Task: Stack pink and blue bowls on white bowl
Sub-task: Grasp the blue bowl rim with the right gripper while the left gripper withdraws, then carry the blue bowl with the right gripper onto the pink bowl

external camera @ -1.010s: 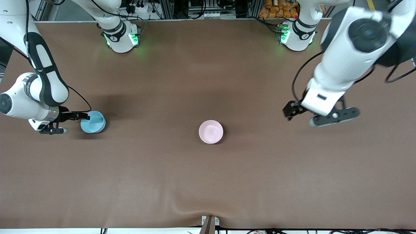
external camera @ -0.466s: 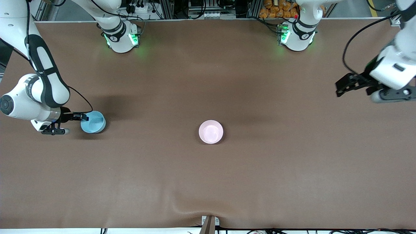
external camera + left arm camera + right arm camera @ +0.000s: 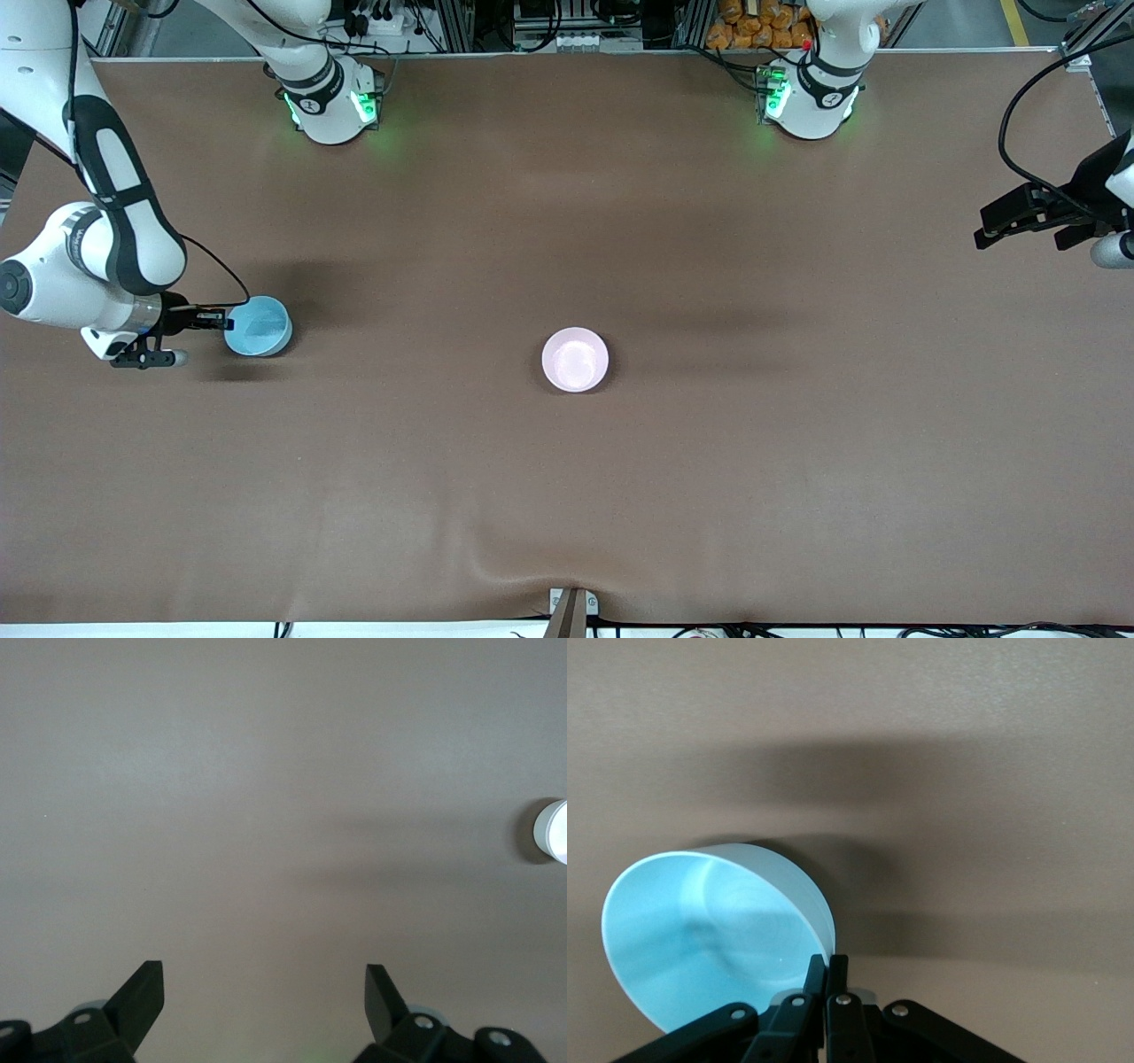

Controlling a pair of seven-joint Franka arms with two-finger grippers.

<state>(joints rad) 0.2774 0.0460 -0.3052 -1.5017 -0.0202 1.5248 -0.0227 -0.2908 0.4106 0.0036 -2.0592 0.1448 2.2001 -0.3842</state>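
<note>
Table: a wide brown mat [image 3: 567, 487] covers it, with my two bases along the edge farthest from the front camera.
My right gripper [image 3: 223, 322]: fingers pinched together on the rim of the blue bowl [image 3: 258, 326], at the right arm's end of the table. In my right wrist view the fingers [image 3: 835, 979] clamp the wall of the blue bowl [image 3: 709, 935], one inside and one outside.
Blue bowl: tilted in my grip, its opening turned partly toward the wrist camera; I cannot tell whether its base touches the mat.
Pink bowl [image 3: 575, 359]: upright on the mat near the middle of the table, well apart from the blue bowl and from both grippers. It also shows small at the edge of my left wrist view [image 3: 551, 831].
My left gripper [image 3: 1019, 215]: over the left arm's end of the table, fingers spread wide with nothing between them, bare mat under it [image 3: 264, 992].
White bowl: I cannot see it as a separate bowl.
</note>
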